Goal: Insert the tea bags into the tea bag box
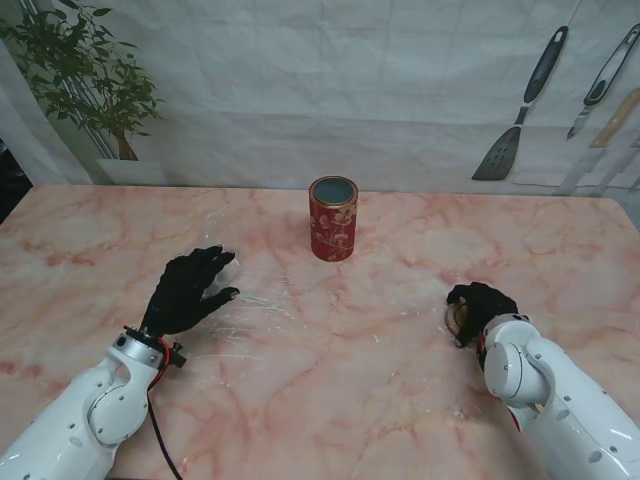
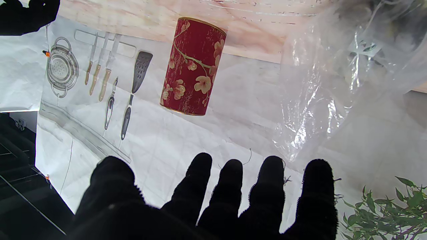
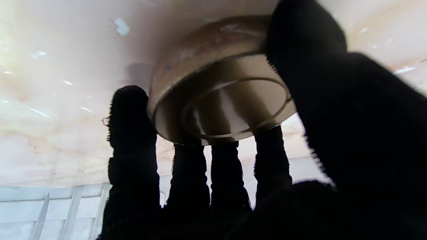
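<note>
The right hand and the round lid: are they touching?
Touching. The right wrist view shows the right hand wrapped around the lid, its fingers pressed on the rim.

The tea bag box [image 1: 333, 219] is a red cylindrical tin with a pale blossom-and-branch pattern and gold rims, standing upright and open-topped at the middle of the marble table, on the side farther from me. Its round lid [image 3: 218, 100], gold-toned outside and pale within, is held in my right hand, well apart to the right and nearer to me, tilted with its hollow side showing in the right wrist view. A crumpled clear plastic bag [image 2: 337, 76] with small tea bags faintly visible inside lies to the box's left, nearer to me.
</note>
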`<state>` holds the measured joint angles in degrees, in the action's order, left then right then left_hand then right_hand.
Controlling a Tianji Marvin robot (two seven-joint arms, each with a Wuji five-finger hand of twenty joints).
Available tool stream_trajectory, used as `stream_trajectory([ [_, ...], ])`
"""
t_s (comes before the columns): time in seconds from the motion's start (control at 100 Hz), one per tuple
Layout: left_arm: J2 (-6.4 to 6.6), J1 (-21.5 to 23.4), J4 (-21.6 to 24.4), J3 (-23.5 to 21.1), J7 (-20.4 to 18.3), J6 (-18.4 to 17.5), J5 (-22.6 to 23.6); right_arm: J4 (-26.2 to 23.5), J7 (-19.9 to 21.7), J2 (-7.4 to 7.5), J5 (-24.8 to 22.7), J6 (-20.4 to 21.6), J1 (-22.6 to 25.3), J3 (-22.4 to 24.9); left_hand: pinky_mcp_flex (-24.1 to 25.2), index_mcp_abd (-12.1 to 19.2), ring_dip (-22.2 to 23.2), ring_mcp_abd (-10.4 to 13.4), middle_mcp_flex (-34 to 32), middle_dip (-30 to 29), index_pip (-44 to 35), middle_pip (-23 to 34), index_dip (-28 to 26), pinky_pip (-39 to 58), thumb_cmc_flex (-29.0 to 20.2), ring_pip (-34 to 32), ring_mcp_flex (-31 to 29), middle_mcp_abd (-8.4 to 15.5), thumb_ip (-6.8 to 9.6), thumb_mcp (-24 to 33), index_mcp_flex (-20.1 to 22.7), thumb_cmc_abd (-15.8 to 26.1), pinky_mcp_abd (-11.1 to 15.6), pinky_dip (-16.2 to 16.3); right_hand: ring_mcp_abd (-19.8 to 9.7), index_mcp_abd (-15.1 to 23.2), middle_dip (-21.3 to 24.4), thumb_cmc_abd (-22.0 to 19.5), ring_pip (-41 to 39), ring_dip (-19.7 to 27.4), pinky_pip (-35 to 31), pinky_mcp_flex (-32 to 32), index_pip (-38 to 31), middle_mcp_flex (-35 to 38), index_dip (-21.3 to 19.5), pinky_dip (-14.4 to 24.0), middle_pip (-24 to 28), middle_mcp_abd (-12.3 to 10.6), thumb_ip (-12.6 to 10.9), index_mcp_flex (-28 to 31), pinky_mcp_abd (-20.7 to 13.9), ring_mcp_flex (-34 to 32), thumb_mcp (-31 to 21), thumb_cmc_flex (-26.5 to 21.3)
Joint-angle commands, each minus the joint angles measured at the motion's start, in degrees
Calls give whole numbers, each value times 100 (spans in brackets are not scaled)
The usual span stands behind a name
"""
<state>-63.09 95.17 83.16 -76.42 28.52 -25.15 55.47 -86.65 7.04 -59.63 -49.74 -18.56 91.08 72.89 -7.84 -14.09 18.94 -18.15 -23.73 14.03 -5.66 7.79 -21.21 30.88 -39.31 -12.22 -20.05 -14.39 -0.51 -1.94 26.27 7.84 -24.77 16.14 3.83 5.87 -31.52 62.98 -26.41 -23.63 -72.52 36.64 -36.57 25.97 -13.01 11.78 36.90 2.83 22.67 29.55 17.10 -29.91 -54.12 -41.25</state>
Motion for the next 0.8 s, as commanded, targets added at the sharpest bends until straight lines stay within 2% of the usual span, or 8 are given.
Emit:
stream_trajectory([
  [0.0, -16, -11, 22, 8, -54, 1, 1, 386, 69, -92, 56, 19, 192, -130, -20, 18, 32, 20, -39, -50, 17, 43, -44, 174, -108, -28, -41, 61, -187, -51, -76, 26, 28, 101, -544, -375, -640, -1200, -4621, -295, -2023, 454, -1035, 1792, -367, 248, 1347, 110, -681, 1442, -1344, -1817, -1720, -1661],
  [0.11, -10, -12, 25, 15, -51, 20, 25, 439, -154, -134, 121, -31, 188, -128, -24, 18, 35, 31, -49, -47, 15, 48, -46, 183, -112, -33, -50, 55, -187, -52, -70, 25, 24, 105, -496, -446, -697, -1166, -4667, -262, -2068, 459, -1127, 1997, -434, 306, 1343, 143, -695, 1878, -1235, -1921, -1696, -1659],
  [0.26, -8, -18, 33, 26, -39, 53, 50, 425, -255, -152, 88, -124, 201, -114, -30, 4, 39, 29, -48, -43, 14, 54, -48, 196, -130, -41, -56, 57, -186, -49, -64, 21, 27, 111, -633, -541, -884, -1379, -4769, -293, -2108, 362, -1047, 1851, -484, 584, 1457, 235, -749, 1928, -1171, -1823, -1620, -1600],
  [0.4, -1, -22, 37, 38, -28, 86, 83, 352, -242, -164, 146, -276, 223, -97, -38, 11, 43, 35, -43, -42, 15, 58, -48, 211, -146, -49, -69, 49, -187, -51, -63, 18, 37, 118, -741, -756, -999, -1773, -4790, -344, -1718, 399, -1046, 1498, 69, 1926, 1784, 469, -814, 1784, -1000, -1689, -1364, -1480],
  [0.54, 3, -20, 45, 44, -18, 112, 107, 292, -202, -173, 224, -325, 251, -52, -44, 8, 46, 45, -47, -40, 16, 66, -49, 221, -162, -56, -80, 56, -187, -50, -64, 16, 44, 123, -738, -918, -967, -2030, -4759, -354, -1641, 382, -991, 1331, 206, 1993, 2001, 650, -827, 1708, -737, -1663, -1072, -1400],
  [0.62, 3, -21, 47, 44, -8, 114, 114, 309, -347, -197, 252, -273, 270, -8, -51, 3, 47, 47, -50, -40, 13, 71, -50, 229, -157, -57, -84, 54, -188, -55, -58, 16, 42, 126, -679, -843, -828, -2076, -4595, -248, -1599, 435, -1137, 1473, 315, 1993, 1965, 586, -865, 1788, -668, -1801, -914, -1308],
  [0.68, 3, -22, 47, 41, -15, 103, 110, 358, -550, -223, 229, -247, 274, 2, -58, 10, 50, 40, -60, -39, 8, 75, -53, 236, -153, -65, -98, 59, -188, -56, -51, 14, 34, 130, -382, -762, -581, -2433, -4323, -162, -1566, 538, -2008, 2027, 809, 1982, 1592, 601, -967, 1986, -519, -2222, -502, -1017],
  [0.79, 2, -23, 47, 40, -33, 88, 95, 470, -882, -278, 250, -221, 264, -1, -63, 7, 53, 26, -61, -39, 6, 75, -54, 250, -153, -69, -102, 49, -187, -54, -45, 11, 35, 137, -244, -699, -398, -2547, -4192, -111, -1491, 632, -2173, 2584, 841, 1954, 1237, 550, -1000, 2237, -347, -2610, -487, -962],
])
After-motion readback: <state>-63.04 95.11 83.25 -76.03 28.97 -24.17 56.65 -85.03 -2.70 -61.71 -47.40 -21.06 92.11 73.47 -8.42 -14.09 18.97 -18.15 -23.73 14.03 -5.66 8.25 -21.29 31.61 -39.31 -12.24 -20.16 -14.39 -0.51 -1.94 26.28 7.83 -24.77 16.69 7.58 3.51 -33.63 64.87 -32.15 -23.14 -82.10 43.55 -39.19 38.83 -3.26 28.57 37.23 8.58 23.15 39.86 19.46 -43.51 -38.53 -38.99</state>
